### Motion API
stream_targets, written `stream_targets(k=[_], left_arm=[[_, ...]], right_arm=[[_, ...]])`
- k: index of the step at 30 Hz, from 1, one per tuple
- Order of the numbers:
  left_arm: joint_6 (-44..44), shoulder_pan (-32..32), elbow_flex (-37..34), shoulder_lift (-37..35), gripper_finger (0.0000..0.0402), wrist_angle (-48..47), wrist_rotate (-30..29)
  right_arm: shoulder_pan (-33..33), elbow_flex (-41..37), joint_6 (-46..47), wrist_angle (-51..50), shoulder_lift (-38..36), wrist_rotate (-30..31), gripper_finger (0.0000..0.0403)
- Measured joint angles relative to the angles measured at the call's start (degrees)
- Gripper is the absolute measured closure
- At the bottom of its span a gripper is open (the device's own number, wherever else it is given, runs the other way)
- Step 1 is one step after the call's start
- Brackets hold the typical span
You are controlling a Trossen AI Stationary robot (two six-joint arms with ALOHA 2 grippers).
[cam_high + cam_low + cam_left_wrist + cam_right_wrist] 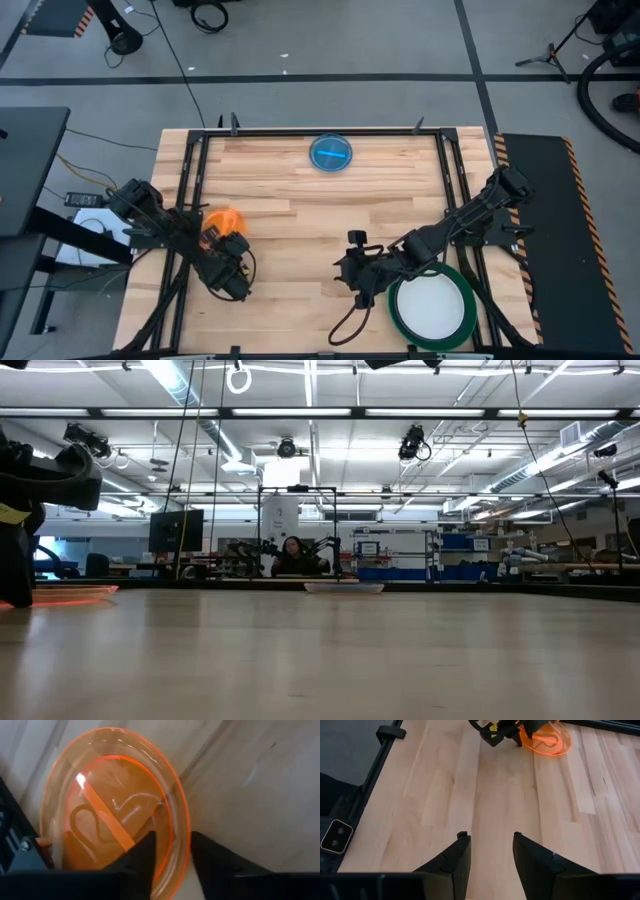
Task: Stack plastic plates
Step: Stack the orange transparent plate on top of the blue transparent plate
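The left end effector [222,240] sits at the lower left of the high view, its fingers [142,857] narrowed around the rim of the translucent orange plate [117,805]; in the left wrist view the rim passes between the two fingers, though whether they actually pinch it is hard to tell. The blue plate [331,153] lies at the upper centre of the surface [300,210], well apart. At the lower right a white plate [431,305] rests inside a dark green plate [467,322]. The right end effector [362,268] hovers just left of that stack, fingers spread and empty.

These plates look thin, light and stiff, with smooth, probably slippery faces. The raised rim is the sensible place to grip; a hold on the flat centre would likely slide. Being so light, the orange plate may skid or tilt if nudged.
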Motion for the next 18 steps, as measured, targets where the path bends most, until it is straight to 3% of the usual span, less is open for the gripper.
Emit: stream_targets(k=[6, 14, 18], left_arm=[[-1.03, 0.00, -0.22, 0.15, 0.0388, 0.51, 0.99], [3.56, -0.04, 0.40, -1.62, 0.0394, 0.29, -0.69], [5.94, 0.30, 3.35, -6.07, 0.0395, 0.18, -11.68]], right_arm=[[0.10, 0.00, 0.41, -0.25, 0.00, -0.16, 0.0250], [0.11, 0.00, 3.62, -1.56, -1.93, -2.26, 0.0250], [-0.02, 0.02, 4.46, -1.38, -2.56, -2.25, 0.0250]])
